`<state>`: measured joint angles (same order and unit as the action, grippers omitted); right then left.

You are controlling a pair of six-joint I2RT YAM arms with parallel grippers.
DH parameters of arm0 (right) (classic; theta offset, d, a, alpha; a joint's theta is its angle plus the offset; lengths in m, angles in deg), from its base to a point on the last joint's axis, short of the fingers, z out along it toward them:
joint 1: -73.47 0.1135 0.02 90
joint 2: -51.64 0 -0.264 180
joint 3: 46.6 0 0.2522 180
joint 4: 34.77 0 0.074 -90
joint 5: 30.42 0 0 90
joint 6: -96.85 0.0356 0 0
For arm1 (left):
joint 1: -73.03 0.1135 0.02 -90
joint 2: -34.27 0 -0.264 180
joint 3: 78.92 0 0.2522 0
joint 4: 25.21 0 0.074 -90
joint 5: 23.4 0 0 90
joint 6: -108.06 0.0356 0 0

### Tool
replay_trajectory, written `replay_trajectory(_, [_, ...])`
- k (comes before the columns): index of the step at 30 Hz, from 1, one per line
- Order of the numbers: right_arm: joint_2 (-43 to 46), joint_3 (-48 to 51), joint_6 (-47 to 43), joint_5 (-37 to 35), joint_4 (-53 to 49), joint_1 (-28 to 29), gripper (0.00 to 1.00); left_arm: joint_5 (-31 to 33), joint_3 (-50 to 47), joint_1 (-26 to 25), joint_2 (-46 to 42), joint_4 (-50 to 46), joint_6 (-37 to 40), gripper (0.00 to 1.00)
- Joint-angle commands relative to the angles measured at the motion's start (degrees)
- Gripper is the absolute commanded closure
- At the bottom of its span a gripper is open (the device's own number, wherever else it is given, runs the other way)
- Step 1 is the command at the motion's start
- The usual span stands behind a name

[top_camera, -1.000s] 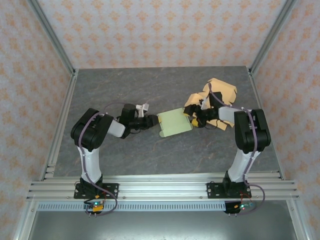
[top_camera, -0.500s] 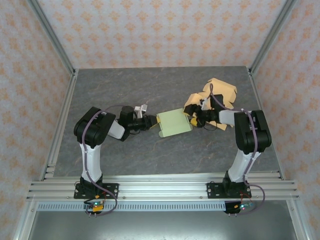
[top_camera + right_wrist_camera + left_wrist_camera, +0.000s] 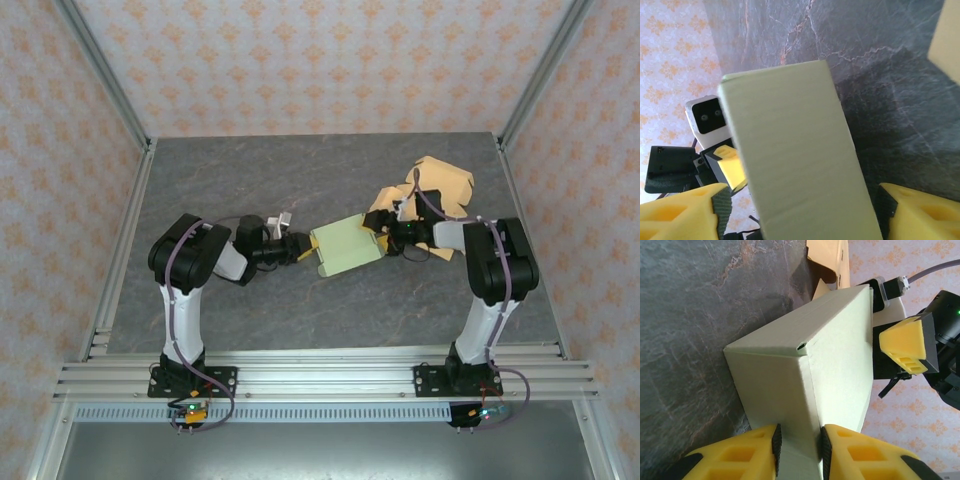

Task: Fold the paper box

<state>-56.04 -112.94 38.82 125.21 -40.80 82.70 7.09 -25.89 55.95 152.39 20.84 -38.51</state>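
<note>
The pale green paper box (image 3: 348, 245) lies mid-table between the two arms. My left gripper (image 3: 303, 247) meets its left end. In the left wrist view the black pads stand apart with the end of the box (image 3: 835, 350) showing between them, so the left gripper (image 3: 799, 447) is part open. From the right, my right gripper (image 3: 386, 238) straddles the other end. In the right wrist view the box (image 3: 795, 150) stands between the yellow fingers (image 3: 685, 210) with a gap on each side, so the right gripper (image 3: 800, 215) is open.
Crumpled tan cardboard pieces (image 3: 440, 185) lie behind the right gripper, near the table's back right; one piece (image 3: 830, 260) shows beyond the box, another (image 3: 947, 40) at the right edge. Aluminium frame posts border the dark stone table (image 3: 250, 180).
The left jaws have narrowed at the box's left end. The right jaws have narrowed slightly around the other end. The box has barely shifted.
</note>
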Motion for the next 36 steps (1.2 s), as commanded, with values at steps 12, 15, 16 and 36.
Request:
replay_trajectory(12, [4.03,-1.34,16.34,-2.57,2.57,2.10,0.50,13.88,4.44,0.43,-18.72,-34.77,18.62,0.22])
replay_trajectory(15, [7.32,-2.29,19.59,-7.24,-5.81,2.10,0.50,24.47,4.31,-0.09,-27.46,-39.44,25.50,0.11])
replay_trajectory(16, [8.07,-2.72,20.48,-8.30,-8.19,2.10,0.50,28.42,3.07,-0.68,-30.11,-37.78,28.75,0.01])
replay_trajectory(36, [11.16,-5.00,33.24,-7.17,-13.57,2.45,0.59,35.72,-3.85,-13.58,-33.77,-34.67,84.36,0.06])
